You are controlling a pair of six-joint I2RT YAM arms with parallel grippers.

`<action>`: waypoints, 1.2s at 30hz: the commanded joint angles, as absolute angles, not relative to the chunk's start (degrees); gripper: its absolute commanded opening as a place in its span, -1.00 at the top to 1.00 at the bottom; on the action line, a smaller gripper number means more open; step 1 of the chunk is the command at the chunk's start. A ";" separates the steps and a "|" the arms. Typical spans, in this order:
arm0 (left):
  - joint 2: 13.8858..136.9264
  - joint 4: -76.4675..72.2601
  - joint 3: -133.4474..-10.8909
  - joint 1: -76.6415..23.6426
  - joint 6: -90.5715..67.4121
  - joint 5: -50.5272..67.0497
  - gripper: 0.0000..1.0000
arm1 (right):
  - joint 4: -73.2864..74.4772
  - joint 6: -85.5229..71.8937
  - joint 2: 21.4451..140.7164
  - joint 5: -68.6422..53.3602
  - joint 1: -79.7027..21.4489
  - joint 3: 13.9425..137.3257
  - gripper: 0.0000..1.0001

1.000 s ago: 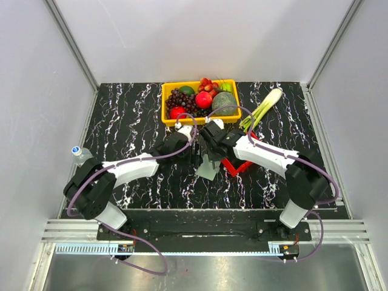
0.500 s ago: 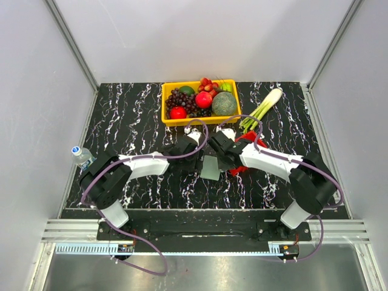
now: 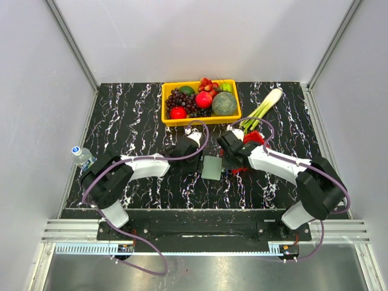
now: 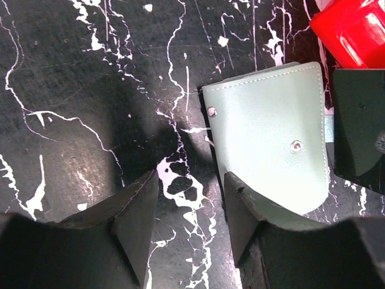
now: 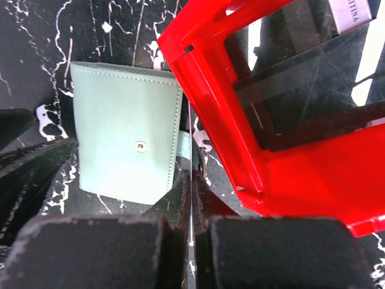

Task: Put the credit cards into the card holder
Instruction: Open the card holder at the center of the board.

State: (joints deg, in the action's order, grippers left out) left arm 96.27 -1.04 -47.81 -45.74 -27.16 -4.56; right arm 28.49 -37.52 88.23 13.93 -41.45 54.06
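The grey-green card holder (image 3: 211, 168) lies closed and flat on the black marble table, snap up; it shows in the left wrist view (image 4: 271, 132) and the right wrist view (image 5: 120, 132). My left gripper (image 4: 191, 177) is open and empty, low over the table at the holder's left edge, one finger over its corner. My right gripper (image 5: 190, 176) is shut on a thin credit card (image 5: 190, 138) seen edge-on, between the holder's right edge and the red basket (image 5: 301, 174). Dark cards (image 5: 301, 90) and a whitish one (image 5: 355, 15) lie in the basket.
A yellow tray (image 3: 165, 104) of fruit stands at the back centre, a leek (image 3: 262, 108) to its right. A small bottle (image 3: 80, 154) stands at the table's left edge. The red basket (image 3: 253, 138) sits just behind my right gripper.
The card holder, tilted between the grippers a second ago, now lies flat. Both arms have dropped low to the table; the right gripper has shifted right of the holder.
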 commanded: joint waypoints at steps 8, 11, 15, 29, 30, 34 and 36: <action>97.56 -2.46 -47.28 -46.84 -28.56 -0.44 -0.02 | 20.40 -38.32 89.21 1.59 -36.30 52.13 1.00; 97.56 -3.16 -46.76 -46.85 -28.74 -0.26 -0.02 | 18.29 -38.85 88.95 -1.39 -35.60 50.54 1.00; 97.21 -3.95 -46.06 -46.85 -29.00 -0.26 -0.02 | 14.60 -39.02 86.58 -4.04 -35.25 48.70 1.00; 92.47 -14.22 -40.35 -46.58 -32.95 3.51 -0.15 | 8.27 -39.99 85.25 -10.71 -34.98 48.87 1.00; 91.85 -15.54 -39.38 -46.32 -33.66 3.78 -0.18 | 7.48 -40.43 85.34 -11.42 -34.89 48.61 1.00; 89.65 -20.65 -36.13 -44.83 -36.21 5.62 -0.21 | 4.58 -41.66 85.08 -13.27 -34.89 47.73 1.00; 88.51 -22.75 -34.55 -43.77 -36.91 5.97 -0.22 | 3.87 -41.92 85.08 -13.71 -34.89 47.64 1.00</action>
State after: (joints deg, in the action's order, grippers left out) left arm 91.53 -15.53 -37.15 -45.17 -33.76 1.93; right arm 10.63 -39.83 85.30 -9.78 -34.87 47.64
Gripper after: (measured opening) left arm 0.606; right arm 0.010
